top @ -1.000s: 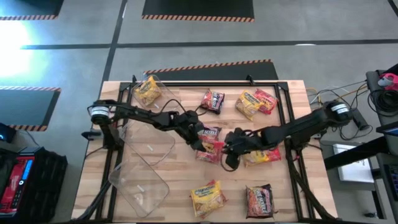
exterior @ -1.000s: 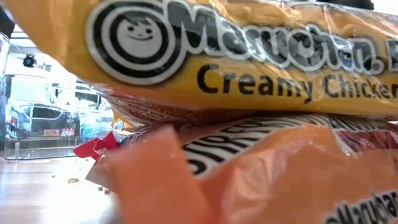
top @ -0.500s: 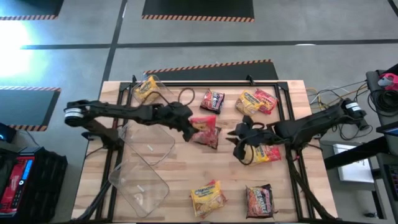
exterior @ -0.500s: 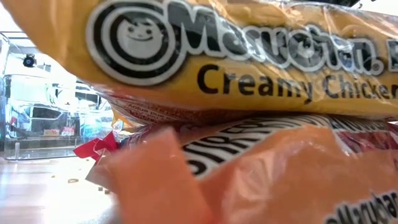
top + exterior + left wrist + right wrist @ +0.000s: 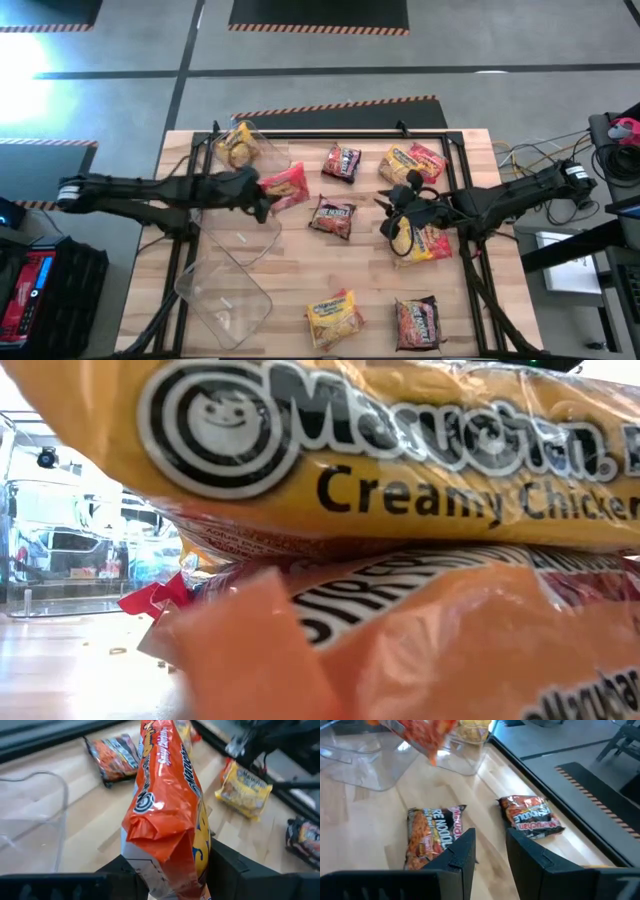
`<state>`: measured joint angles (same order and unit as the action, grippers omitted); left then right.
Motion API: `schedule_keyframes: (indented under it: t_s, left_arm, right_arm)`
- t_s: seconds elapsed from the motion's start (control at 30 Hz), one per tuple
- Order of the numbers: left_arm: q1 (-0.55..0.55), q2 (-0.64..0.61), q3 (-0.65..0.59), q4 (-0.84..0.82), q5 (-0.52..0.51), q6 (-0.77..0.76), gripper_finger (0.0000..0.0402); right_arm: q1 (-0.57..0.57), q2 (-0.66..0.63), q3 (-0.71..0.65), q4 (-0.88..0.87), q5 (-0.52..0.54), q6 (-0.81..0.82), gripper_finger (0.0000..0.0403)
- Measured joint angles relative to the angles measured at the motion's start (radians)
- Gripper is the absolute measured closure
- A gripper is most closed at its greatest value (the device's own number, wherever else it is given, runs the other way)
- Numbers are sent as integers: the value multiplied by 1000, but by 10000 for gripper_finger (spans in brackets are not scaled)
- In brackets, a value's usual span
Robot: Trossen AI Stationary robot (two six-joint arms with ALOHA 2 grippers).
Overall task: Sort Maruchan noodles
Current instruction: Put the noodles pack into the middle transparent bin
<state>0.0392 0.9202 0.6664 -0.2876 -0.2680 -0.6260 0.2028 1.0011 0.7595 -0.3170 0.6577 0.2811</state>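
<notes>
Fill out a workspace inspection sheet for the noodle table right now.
Surface: wooden table, black frame rails across it.
Job's things: red-orange packet held aloft; dark packet mid-table; other Maruchan packets scattered.
Clutter: clear bin, empty; another clear bin holding a yellow packet.
Grippers: left claw shut on the red-orange packet; right claw empty, jaws slightly apart.
Cables: wire bundle off the table's right edge.
Surroundings: grey floor, striped tape.

Grey floor [image 5: 300,60]; hazard-striped dark mats [image 5: 318,14]
</notes>
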Motion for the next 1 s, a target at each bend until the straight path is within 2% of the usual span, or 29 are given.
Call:
schedule_keyframes:
  t_s: [0.13,0.3,0.47,0.57,0.77,1.0]
  left_arm:
    - [-47,-149,-85,-25,-57,-16,276]
    - [-88,-299,-152,-165,-114,-73,276]
    - [-136,-413,-185,-223,-115,-109,276]
    - [-176,-467,-182,-306,-115,-135,276]
    - [-225,-533,-177,-448,-116,-212,276]
    - [-229,-569,-176,-604,-118,-254,276]
  right_arm:
    - [-34,-36,-42,28,1,-3,303]
    - [-58,-85,-141,146,0,8,303]
    - [-58,-133,-203,252,0,13,303]
    - [-58,-157,-225,249,8,14,303]
    - [-59,-171,-242,247,130,10,303]
    - [-58,-162,-238,248,122,-198,303]
